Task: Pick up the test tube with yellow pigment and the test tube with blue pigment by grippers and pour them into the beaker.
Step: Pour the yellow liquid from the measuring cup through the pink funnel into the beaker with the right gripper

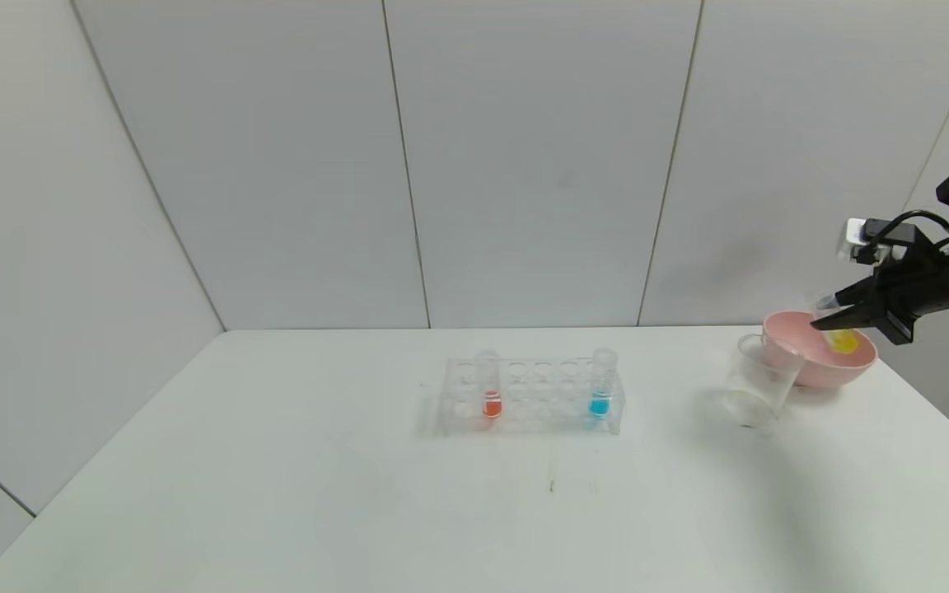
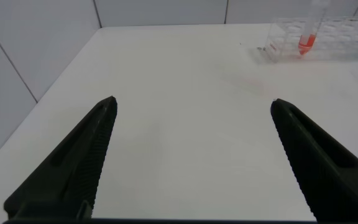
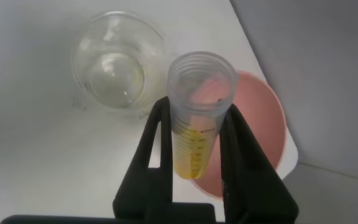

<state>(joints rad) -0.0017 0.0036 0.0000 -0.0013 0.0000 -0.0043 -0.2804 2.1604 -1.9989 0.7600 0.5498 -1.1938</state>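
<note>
Above table, yellow tube in right end effector

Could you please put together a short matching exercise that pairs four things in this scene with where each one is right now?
Things:
1. yellow tube
2. blue tube
3. beaker
4. left gripper

Places or states:
A. standing in the rack
B. open above bare table
C. on the table beside the pink bowl
D. clamped in the right gripper

Pairs: 1-D, 2-A, 3-C, 4-B
</note>
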